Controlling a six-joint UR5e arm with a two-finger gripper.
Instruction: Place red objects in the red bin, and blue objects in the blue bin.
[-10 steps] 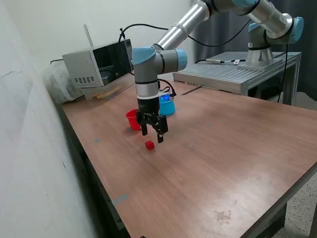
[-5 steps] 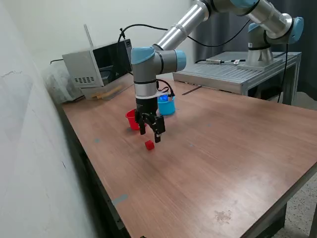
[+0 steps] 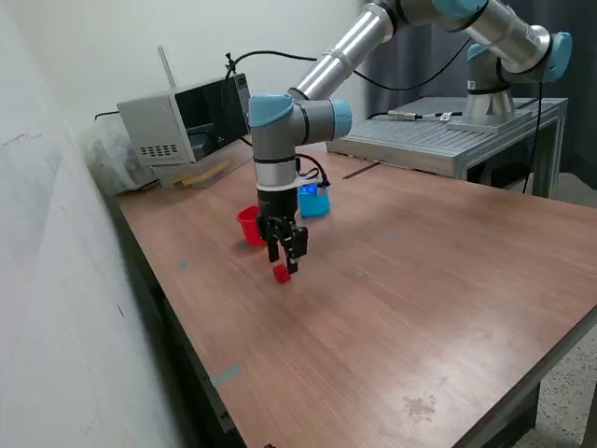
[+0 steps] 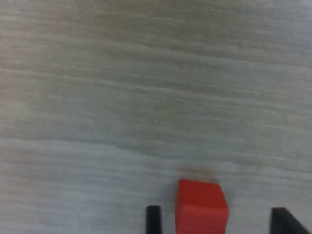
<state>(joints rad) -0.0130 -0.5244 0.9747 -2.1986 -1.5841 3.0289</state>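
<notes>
Gripper [image 4: 214,219] is spread w/ red cube [image 4: 201,204] on table [image 3: 420,280] btwn fingers but off-centre, near one finger [image 4: 153,217], so you risk knocking it sideways when closing.

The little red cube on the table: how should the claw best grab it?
From straight above, pinching two opposite flat sides of the red cube. It sits flat on the table with free space all round, and the open gripper already hangs over it, one finger on each side.
</notes>
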